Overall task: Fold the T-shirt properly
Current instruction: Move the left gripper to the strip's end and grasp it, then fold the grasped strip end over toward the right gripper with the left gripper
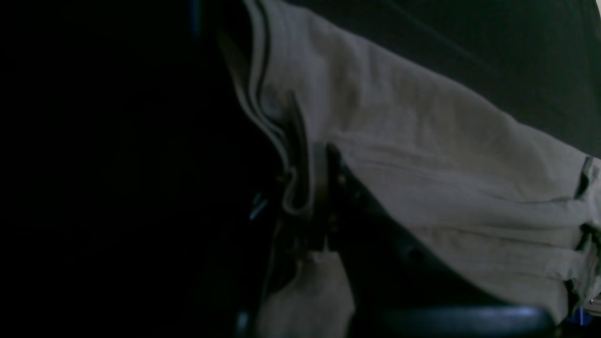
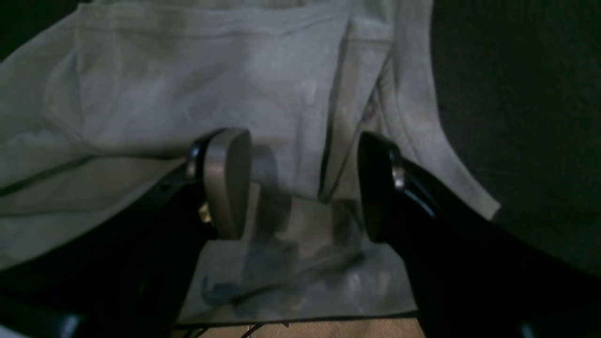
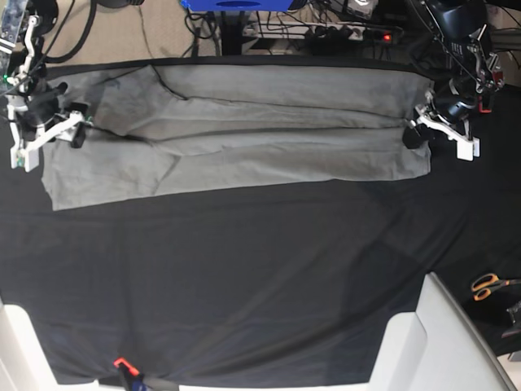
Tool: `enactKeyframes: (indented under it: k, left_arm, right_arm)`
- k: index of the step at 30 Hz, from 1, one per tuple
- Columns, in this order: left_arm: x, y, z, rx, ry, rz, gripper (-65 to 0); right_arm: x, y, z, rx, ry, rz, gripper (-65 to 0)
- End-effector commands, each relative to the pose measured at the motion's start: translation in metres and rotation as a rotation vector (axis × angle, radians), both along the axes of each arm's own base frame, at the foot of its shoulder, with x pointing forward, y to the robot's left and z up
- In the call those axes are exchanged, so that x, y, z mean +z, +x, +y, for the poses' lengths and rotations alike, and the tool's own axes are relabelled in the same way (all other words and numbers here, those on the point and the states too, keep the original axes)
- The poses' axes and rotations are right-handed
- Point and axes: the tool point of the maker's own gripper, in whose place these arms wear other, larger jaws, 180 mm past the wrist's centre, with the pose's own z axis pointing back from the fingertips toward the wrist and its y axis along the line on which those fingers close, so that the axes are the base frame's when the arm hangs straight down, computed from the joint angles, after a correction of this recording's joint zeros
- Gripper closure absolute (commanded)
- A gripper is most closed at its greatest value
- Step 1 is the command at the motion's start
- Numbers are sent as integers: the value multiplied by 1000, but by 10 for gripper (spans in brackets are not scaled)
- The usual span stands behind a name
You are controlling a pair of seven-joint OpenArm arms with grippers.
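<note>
T-shirt: you have one T-shirt, light grey soft knit, folded lengthwise into a long flat band that runs across the far part of the table, with several long creases and a slanting edge at its near left corner in the base view.
Cloth: one large black cloth covers the table under it, matt, with shallow wrinkles.
Left gripper: your left gripper sits at the band's end on the right of the base view. Its wrist view shows dark jaws drawn together with a thin fold of the grey fabric pinched between them, layered hems showing as fine ridges beside it.
Right gripper: your right gripper is at the opposite end. Its jaws stand roughly half apart, one beige pad and one dark finger, with the shirt's fabric lying flat below the gap. You can see nothing gripped between them.
Scissors: one pair with orange handles lies off the cloth at the right edge.
White panels: two pale smooth surfaces at the near corners.
</note>
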Motion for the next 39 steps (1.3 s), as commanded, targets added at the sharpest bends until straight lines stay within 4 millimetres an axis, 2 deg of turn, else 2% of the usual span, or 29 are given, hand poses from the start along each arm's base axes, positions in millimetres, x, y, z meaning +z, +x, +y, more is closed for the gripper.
enactKeyframes:
  k: [1,4,7,10,12,15,18,21,26,33,39]
  left_arm:
    - [-18,-26,-2,-66,35,146,0]
    - [-9,-18,4,-71,62,115,0]
    - [16,-4,24,-96,148,63,0]
    - [37,0,43,-123,229,34,0]
    - [53,6,46,-155,284,3,0]
    - [73,1,43,-206,358,-30,0]
    - [92,-6,27,-210,410,-65,0]
    - [98,-12,4,-202,464,-46,0]
    - [86,-25,-45,-147,446,-1,0]
    - [65,-26,-114,-120,364,49,0]
    - [66,-10,-161,-174,315,21,0]
  right_arm:
    - [9,7,-5,3,-14,-37,-342]
    - [9,7,-5,3,-14,-34,-342]
    - [8,6,-5,3,-14,-32,-342]
    - [8,6,-4,3,-12,-31,-342]
    - [8,5,-4,3,-12,-29,-342]
    - [8,5,-4,3,-12,-29,-342]
    - [8,5,-4,3,-12,-29,-342]
    - [9,7,-4,4,-12,-32,-342]
    - [9,8,-4,4,-12,-35,-342]
    - [10,8,-5,4,-14,-35,-342]
    - [9,7,-6,3,-15,-33,-342]
